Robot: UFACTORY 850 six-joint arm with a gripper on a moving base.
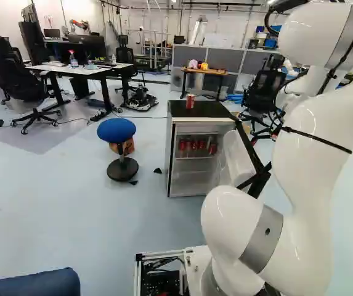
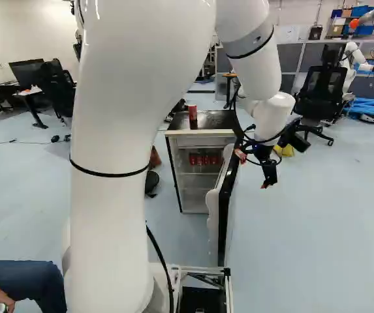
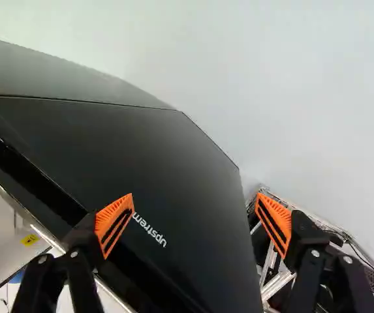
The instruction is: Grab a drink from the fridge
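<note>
Standing on the dark top of the fridge (image 1: 169, 154), one red can (image 1: 190, 101) is upright near the front edge. More red cans (image 2: 203, 159) sit in a row on a shelf inside the fridge. The fridge's door (image 2: 224, 208) is open, reaching toward the base. On the door's dark outer side is the gripper (image 2: 252, 171), its fingers spread wide with orange pads (image 3: 113, 223) apart and gripping nothing; in the wrist view the outer face lies ahead of and under them. Beside the fridge, in the left base view, is a blue-topped stool (image 1: 116, 130). Farther back stand a white desk (image 1: 82, 69) and an office chair (image 1: 21, 80).
</note>
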